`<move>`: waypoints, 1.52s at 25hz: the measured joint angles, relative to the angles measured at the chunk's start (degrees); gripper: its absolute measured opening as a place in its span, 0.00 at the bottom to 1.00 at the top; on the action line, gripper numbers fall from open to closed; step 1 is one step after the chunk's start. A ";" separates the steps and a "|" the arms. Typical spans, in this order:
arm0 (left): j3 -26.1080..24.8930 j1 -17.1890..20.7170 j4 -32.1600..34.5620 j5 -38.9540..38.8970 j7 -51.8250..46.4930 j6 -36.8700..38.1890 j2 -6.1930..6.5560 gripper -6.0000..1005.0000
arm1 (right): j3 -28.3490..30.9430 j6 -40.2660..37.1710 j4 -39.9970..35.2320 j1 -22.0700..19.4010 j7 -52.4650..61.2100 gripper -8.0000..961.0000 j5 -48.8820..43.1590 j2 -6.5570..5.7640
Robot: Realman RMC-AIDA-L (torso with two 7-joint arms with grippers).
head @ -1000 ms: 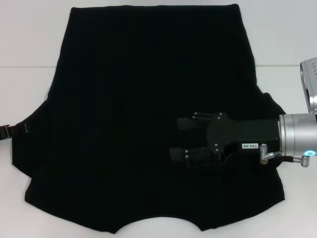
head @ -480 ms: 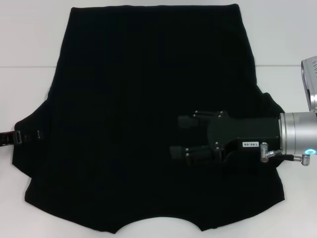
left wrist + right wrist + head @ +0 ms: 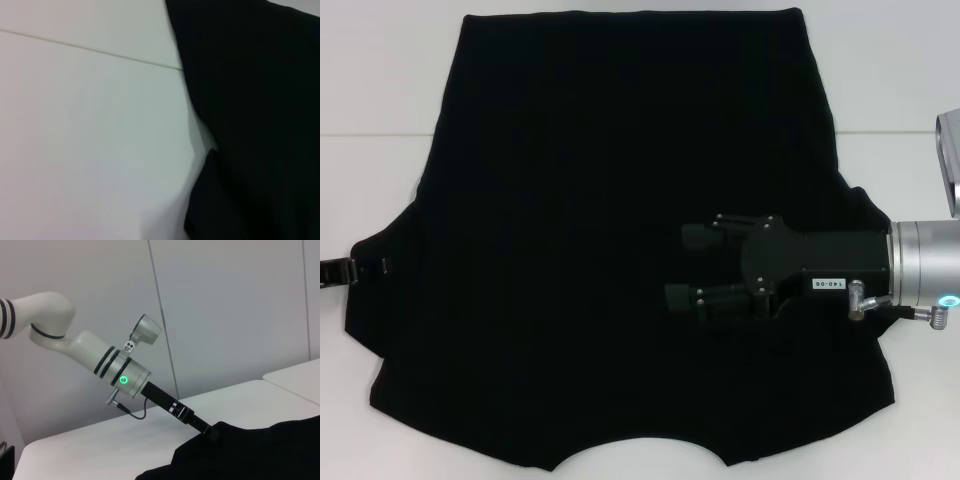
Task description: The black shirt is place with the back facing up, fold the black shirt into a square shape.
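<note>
My right gripper [image 3: 682, 266] hovered spread above the black shirt [image 3: 600, 200]; my left gripper [image 3: 350, 270] met its sleeve edge, jaws open.

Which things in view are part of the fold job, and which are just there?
Part of the job:
- black shirt, spread flat on the table
- right gripper, fingers open, over the shirt's right half
- left gripper, at the shirt's left sleeve edge

Just there:
- white table
- grey wall panels behind the table
</note>
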 joint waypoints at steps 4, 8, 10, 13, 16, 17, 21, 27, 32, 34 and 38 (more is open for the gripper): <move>0.00 0.23 -0.14 0.00 1.90 -0.38 -0.11 0.70 | 0.00 0.00 0.00 -0.07 -0.16 0.95 0.03 0.00; -0.01 0.28 -0.27 0.00 3.11 -0.46 -0.23 0.52 | 0.00 -0.01 0.00 -0.10 -0.22 0.95 0.12 0.00; -0.03 0.28 -0.28 -0.03 3.11 -0.47 -0.25 0.38 | 0.00 -0.01 0.00 -0.15 -0.26 0.95 0.18 0.00; -0.09 0.28 -0.25 -0.05 3.07 -0.49 -0.26 0.22 | 0.00 -0.01 0.00 -0.27 -0.30 0.95 0.54 0.00; -0.14 0.27 -0.18 -0.05 3.08 -0.54 -0.27 0.09 | 0.01 0.00 0.01 -0.39 -0.36 0.95 0.86 0.00; -0.18 0.27 -0.16 -0.05 3.09 -0.57 -0.27 0.08 | 0.00 0.00 0.01 -0.41 -0.37 0.95 0.91 0.00; -0.54 0.37 0.07 -0.15 3.46 -1.00 -0.27 0.06 | 0.17 0.20 0.01 -0.45 -0.12 0.95 0.99 0.05; -0.69 1.01 0.96 -0.42 3.77 -1.52 -0.27 0.03 | 1.95 0.21 0.50 -0.44 -0.09 0.95 1.76 0.30; -0.85 1.75 2.54 -0.59 3.85 -1.65 -0.18 0.02 | 1.98 0.59 1.29 -0.44 -0.27 0.95 3.20 0.49; -0.89 1.74 2.80 -0.57 4.24 -1.82 0.02 0.02 | 1.94 0.65 1.45 -0.45 -0.26 0.95 3.57 0.53; -0.89 1.02 2.94 -0.47 5.12 -2.73 0.26 0.02 | 1.90 0.65 1.48 -0.50 -0.12 0.95 3.81 0.55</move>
